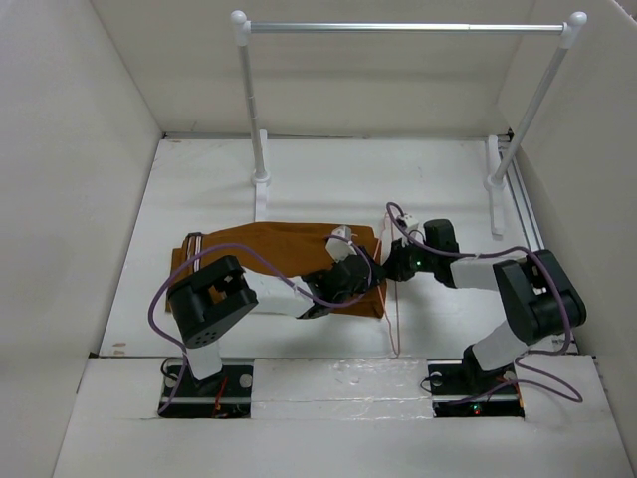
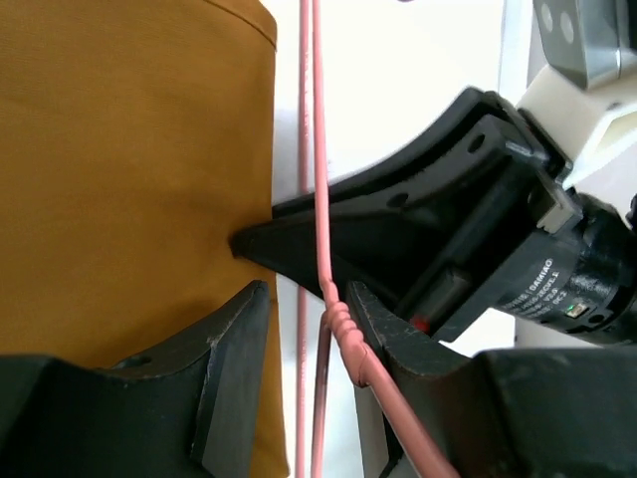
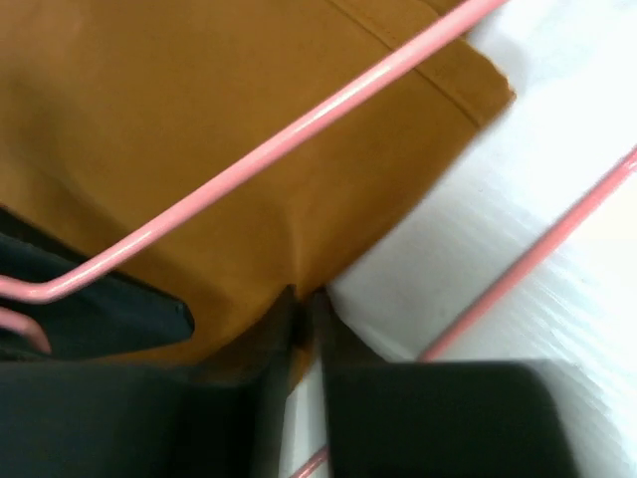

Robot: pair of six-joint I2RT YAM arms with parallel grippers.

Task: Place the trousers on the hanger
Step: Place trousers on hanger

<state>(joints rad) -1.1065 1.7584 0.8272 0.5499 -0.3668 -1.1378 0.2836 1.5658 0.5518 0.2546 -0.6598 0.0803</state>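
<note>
black fingers of my left pincer filled the bottom of the left wrist view. they stood apart with the hanger clamped. the twisted neck of the hanger ran between them, close against the right-hand finger.

from above, the trousers lay folded flat on the table, reaching from the left side towards the middle. they were rust-brown and smooth, with what looked like a striped band at the far left end and a neat stitched hem at the right end. at that right end lay the pink wire, thin and hard to follow from above. one bar crossed over the cloth's corner and another ran over bare table. further right, my right pincer was closed on the very edge of the cloth, which puckered at the tips.

i judged the step to be feeding the trouser end through the hanger, and it was barely begun, since no cloth hung over a bar yet. next, the left pincer would need to stay closed on the hanger to steady the wire. the right would then draw the hem through the triangle without dragging the light frame along.
</note>
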